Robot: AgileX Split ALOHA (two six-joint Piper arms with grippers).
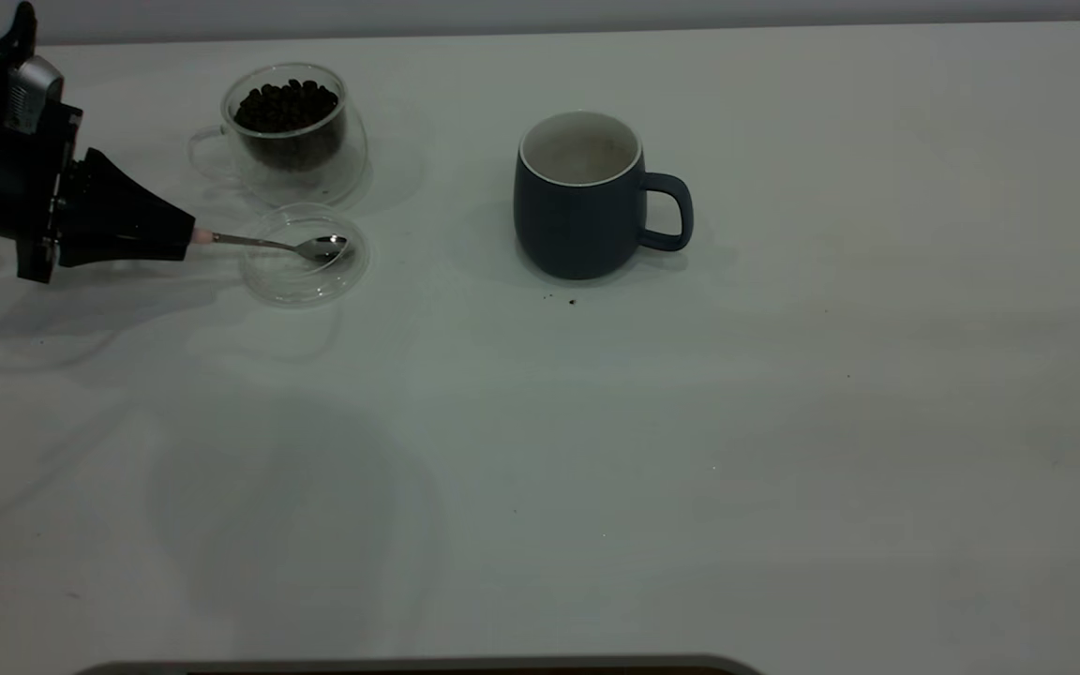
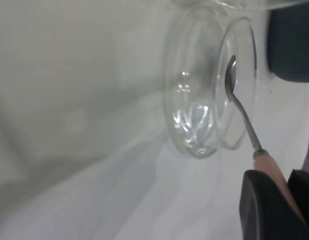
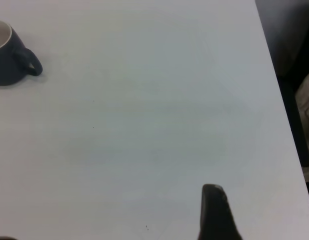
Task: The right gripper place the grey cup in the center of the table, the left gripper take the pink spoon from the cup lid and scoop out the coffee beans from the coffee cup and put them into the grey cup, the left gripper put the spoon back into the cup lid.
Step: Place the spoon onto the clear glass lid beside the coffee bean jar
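Fingers of the left gripper (image 1: 186, 239) pinch the pink handle of the spoon (image 1: 277, 245) at the far left of the desk (image 1: 784, 422), seen from outside the rig. The spoon's metal bowl rests inside the clear lid (image 1: 304, 255), which lies flat on the desk. Just beyond the lid stands the glass cup (image 1: 289, 131), upright, with a heap of coffee beans (image 1: 285, 105) inside. The grey cup (image 1: 577, 197) stands upright to the right, near the desk's middle and well apart from the glass cup, its handle pointing right. A few dark specks (image 1: 570, 302) lie on the desk just in front of it. The right arm does not appear in this view.

From the left wrist, the black fingers (image 2: 262, 207) close around the spoon's (image 2: 239, 100) pink handle, while its shaft reaches over the lid's (image 2: 194, 90) rim and its bowl sits within. A slice of the grey cup (image 2: 292, 45) shows beyond.

From the right wrist, one black fingertip of the right gripper (image 3: 217, 212) hangs above bare desk (image 3: 144, 125), and it cannot be told whether the fingers are spread or together. The grey cup (image 3: 9, 57) stands well apart from it.
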